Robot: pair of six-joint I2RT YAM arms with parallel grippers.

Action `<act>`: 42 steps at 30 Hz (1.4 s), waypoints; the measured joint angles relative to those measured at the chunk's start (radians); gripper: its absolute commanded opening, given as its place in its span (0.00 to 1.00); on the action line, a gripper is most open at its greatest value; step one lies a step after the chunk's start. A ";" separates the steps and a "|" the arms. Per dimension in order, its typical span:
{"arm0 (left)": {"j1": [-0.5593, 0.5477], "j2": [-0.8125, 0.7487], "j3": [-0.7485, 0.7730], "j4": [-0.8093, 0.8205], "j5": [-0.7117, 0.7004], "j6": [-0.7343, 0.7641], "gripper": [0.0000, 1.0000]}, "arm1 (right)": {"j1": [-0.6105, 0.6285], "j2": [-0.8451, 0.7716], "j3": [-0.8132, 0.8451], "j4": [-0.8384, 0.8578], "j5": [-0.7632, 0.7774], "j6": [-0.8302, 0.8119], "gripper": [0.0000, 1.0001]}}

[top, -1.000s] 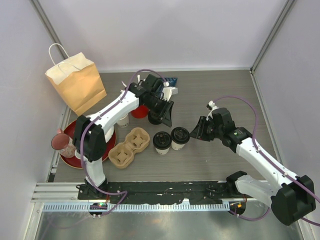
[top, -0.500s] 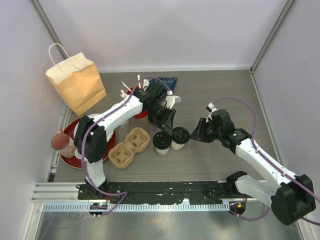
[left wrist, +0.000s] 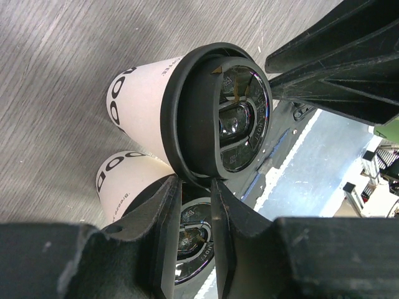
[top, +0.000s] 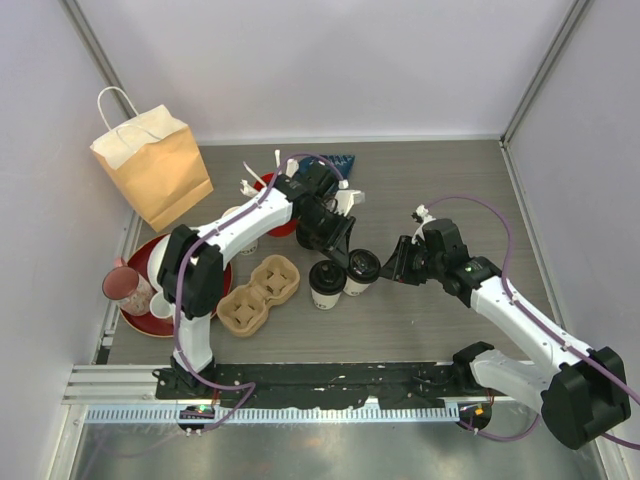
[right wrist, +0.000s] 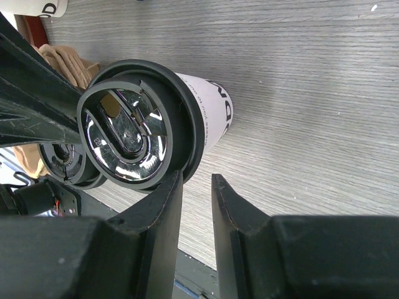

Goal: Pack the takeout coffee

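Two takeout coffee cups stand side by side mid-table, cream paper with black lids: the left cup [top: 326,282] and the right cup [top: 361,269]. My left gripper [top: 339,246] hovers just above them, its jaws a narrow gap apart with nothing between them. In the left wrist view that gripper [left wrist: 194,184] points down over the nearer cup's lid [left wrist: 194,242], with the other cup [left wrist: 215,118] beyond. My right gripper [top: 393,264] sits beside the right cup, narrowly open and empty. In the right wrist view one finger [right wrist: 163,205] lies against that cup's lid [right wrist: 128,134].
A tan cardboard cup carrier [top: 260,293] lies left of the cups. A brown paper bag [top: 152,166] stands at the back left. A red plate [top: 140,262] holds a pink mug [top: 125,288]. A red cup of white sticks [top: 276,212] sits behind my left arm.
My left gripper has lowered slightly over the cups, and its jaws have narrowed a little. The right gripper has barely moved.
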 measured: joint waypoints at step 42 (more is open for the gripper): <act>0.010 0.039 0.048 -0.045 -0.050 0.049 0.29 | -0.001 0.013 -0.001 0.035 -0.013 0.012 0.31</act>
